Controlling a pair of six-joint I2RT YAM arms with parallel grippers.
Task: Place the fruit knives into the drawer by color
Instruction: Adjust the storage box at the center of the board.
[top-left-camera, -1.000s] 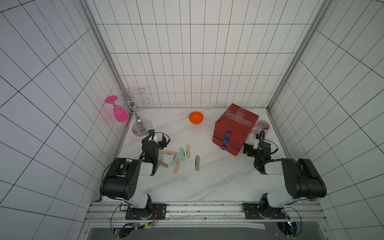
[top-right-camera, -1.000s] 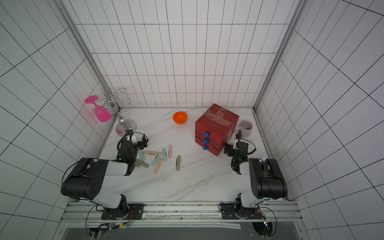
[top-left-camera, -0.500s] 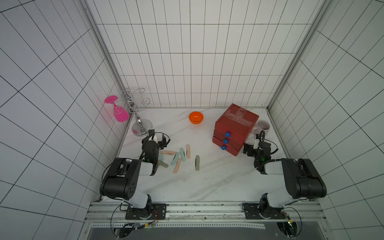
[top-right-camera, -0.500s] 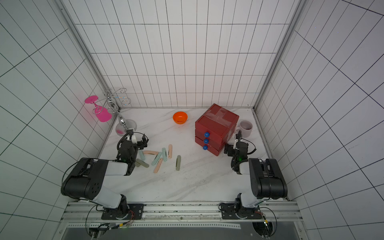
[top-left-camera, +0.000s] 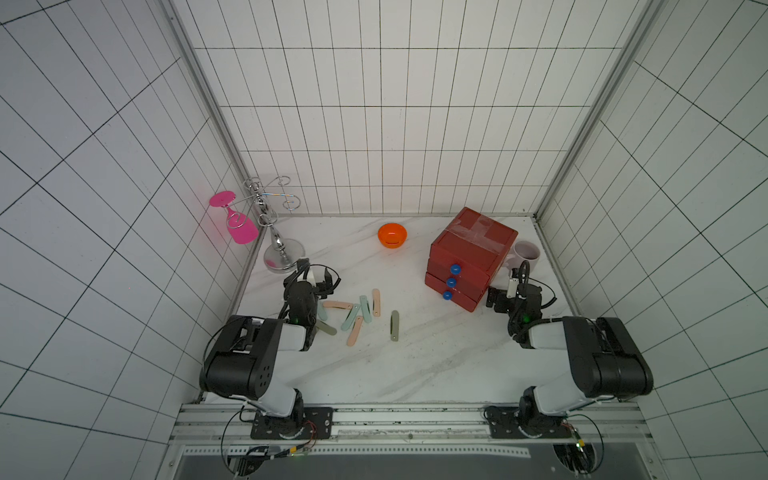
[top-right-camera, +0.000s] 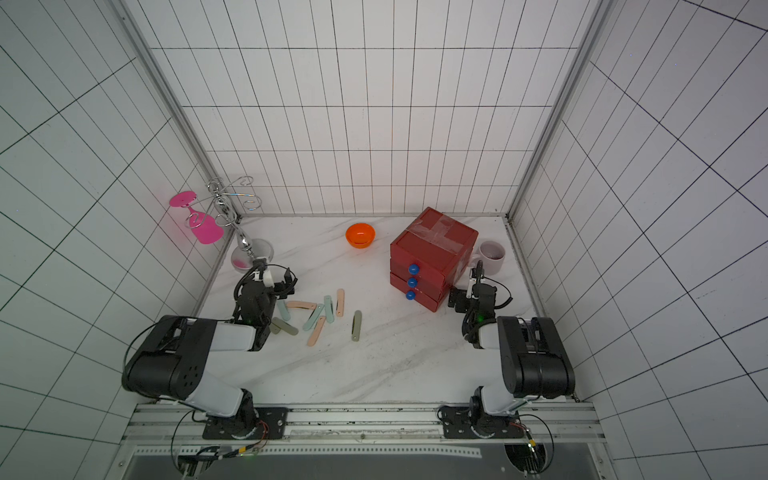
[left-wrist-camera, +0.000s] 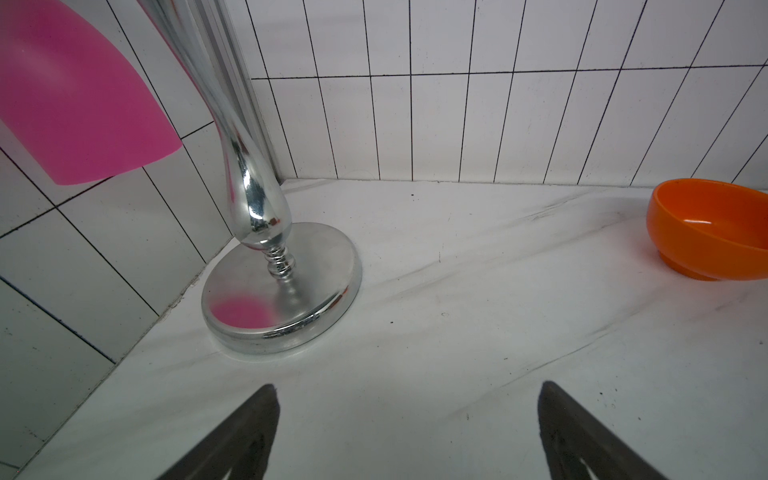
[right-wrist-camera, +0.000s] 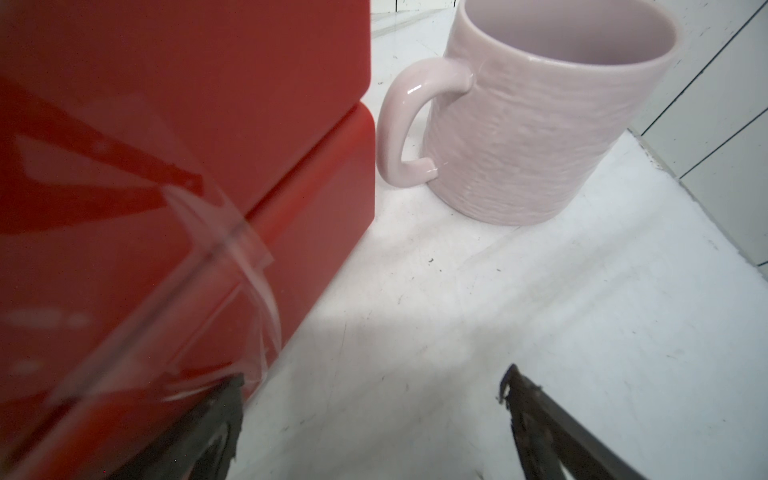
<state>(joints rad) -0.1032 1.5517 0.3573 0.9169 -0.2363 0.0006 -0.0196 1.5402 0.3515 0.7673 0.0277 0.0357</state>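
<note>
Knives (top-left-camera: 354, 331) lie loose; left tool (left-wrist-camera: 409, 384) and right tool (right-wrist-camera: 374, 374) gape empty.

White-tiled walls (top-left-camera: 374, 124) with dark grout close in on three sides of a marble-veined white desk (top-left-camera: 415, 365) — metal corner posts (top-left-camera: 212, 124), even light.

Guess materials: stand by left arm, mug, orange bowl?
Stand: polished metal, likely chrome; its base mirrors the pink glass. Mug: probably glazed ceramic; textured pale-pink wall, glossy handle. Orange bowl: likely plastic, glossy; even colour, soft highlight.
</note>
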